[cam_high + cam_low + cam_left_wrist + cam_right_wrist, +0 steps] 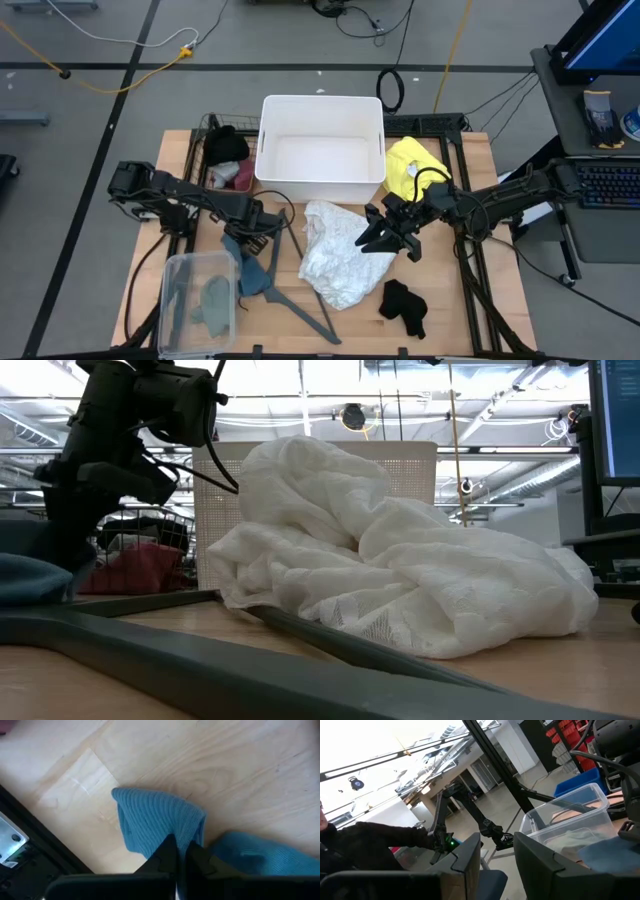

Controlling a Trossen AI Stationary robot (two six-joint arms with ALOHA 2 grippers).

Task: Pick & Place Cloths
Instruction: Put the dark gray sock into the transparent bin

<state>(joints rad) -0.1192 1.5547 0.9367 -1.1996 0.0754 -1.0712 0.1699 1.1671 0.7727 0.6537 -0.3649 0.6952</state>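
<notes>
Left claw pinched on blue cloth just above the worktop, right claw parted and empty above the lacy white cloth, beside white bin.

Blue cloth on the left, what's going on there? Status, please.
Left gripper shut on blue cloth. Right gripper open, over white lacy cloth. Grey hanger lies beside.

A robotics lab or workshop. Cables trail across a grey floor marked with black tape, a keyboard sits at a side desk, and exposed ceiling ducts run overhead.
</notes>
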